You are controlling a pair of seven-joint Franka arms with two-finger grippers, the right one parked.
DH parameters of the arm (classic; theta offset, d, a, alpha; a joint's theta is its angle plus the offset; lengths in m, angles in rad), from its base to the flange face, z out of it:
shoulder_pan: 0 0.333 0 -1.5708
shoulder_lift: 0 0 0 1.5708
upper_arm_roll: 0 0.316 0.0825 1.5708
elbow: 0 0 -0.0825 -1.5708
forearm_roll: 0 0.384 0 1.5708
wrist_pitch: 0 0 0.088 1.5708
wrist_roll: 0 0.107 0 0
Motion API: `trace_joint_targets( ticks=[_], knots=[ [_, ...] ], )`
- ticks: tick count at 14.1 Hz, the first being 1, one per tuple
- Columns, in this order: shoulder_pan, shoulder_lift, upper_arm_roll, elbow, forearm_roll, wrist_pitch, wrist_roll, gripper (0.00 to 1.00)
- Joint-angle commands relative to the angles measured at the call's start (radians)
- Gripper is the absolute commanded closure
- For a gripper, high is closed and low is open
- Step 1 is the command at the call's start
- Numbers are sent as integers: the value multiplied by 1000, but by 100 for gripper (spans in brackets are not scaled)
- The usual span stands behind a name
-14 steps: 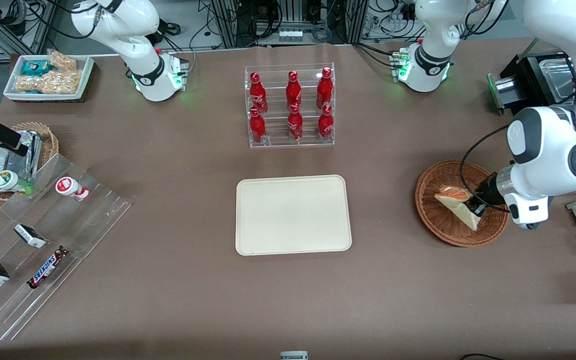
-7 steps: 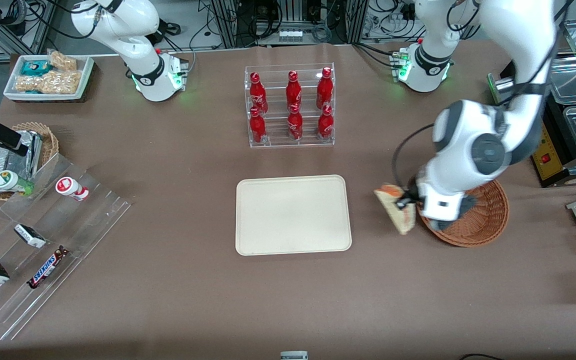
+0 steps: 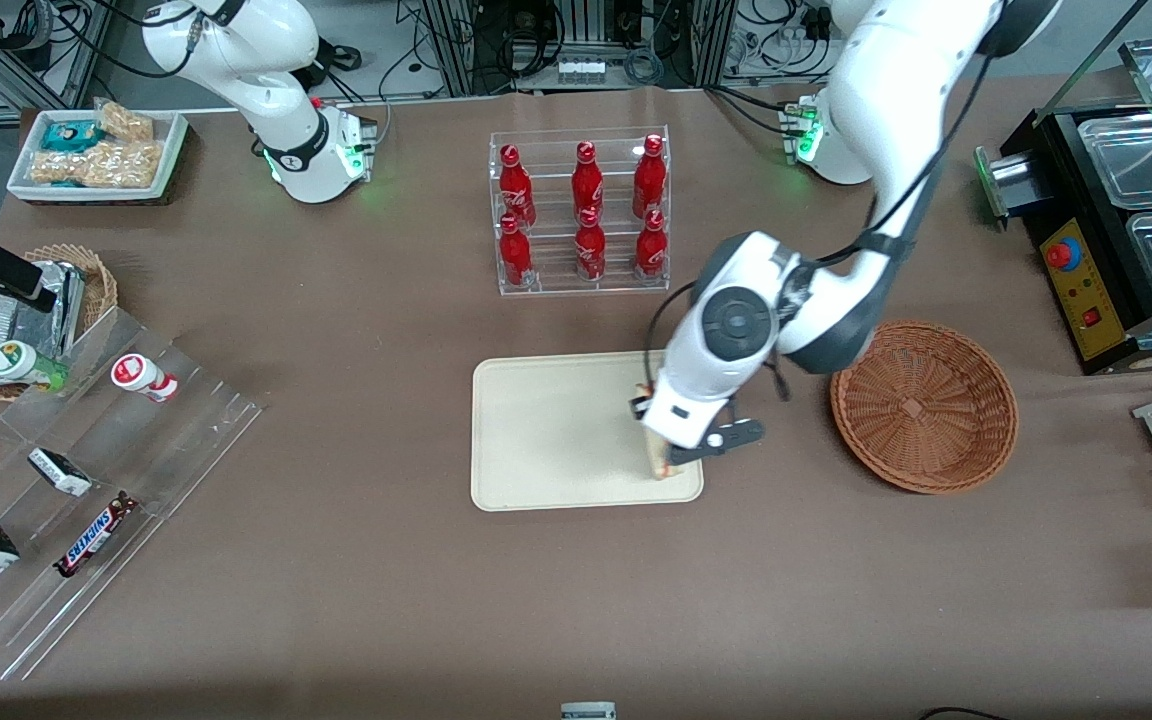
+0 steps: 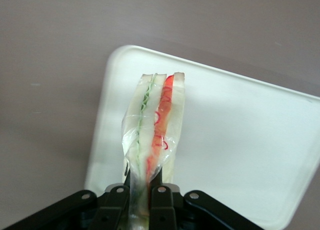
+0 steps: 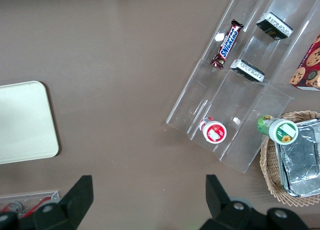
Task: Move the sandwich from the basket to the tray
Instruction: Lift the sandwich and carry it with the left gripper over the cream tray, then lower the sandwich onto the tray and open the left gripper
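My gripper (image 4: 140, 197) is shut on the sandwich (image 4: 152, 125), a wrapped wedge of white bread with green and orange-red filling lines, held above the cream tray (image 4: 240, 135). In the front view the gripper (image 3: 658, 440) hangs over the tray (image 3: 556, 430) at its edge nearest the basket, and only a pale tip of the sandwich (image 3: 659, 466) shows below the wrist. The reddish-brown wicker basket (image 3: 923, 405) stands beside the tray toward the working arm's end, with nothing in it.
A clear rack of red bottles (image 3: 581, 212) stands farther from the front camera than the tray. Acrylic shelves with snack bars (image 3: 86, 480), a small wicker basket of foil packs (image 3: 31, 310) and a white tray of snacks (image 3: 96, 150) lie toward the parked arm's end.
My gripper carried the sandwich out of the basket and sideways across the table to above the tray's edge. The basket now holds nothing.
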Motion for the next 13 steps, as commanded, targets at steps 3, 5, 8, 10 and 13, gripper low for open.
trace_joint_targets(
  ticks=[3, 5, 8, 10, 13],
  knots=[
    [-117, 145, 10, 155, 57, 78, 1, 94],
    [-144, 169, 11, 165, 62, 92, 2, 94],
    [-150, 182, 10, 162, 94, 86, 4, 95],
    [-150, 183, 10, 152, 94, 87, 4, 94],
    [-150, 203, 10, 145, 95, 92, -5, 91]
  ],
)
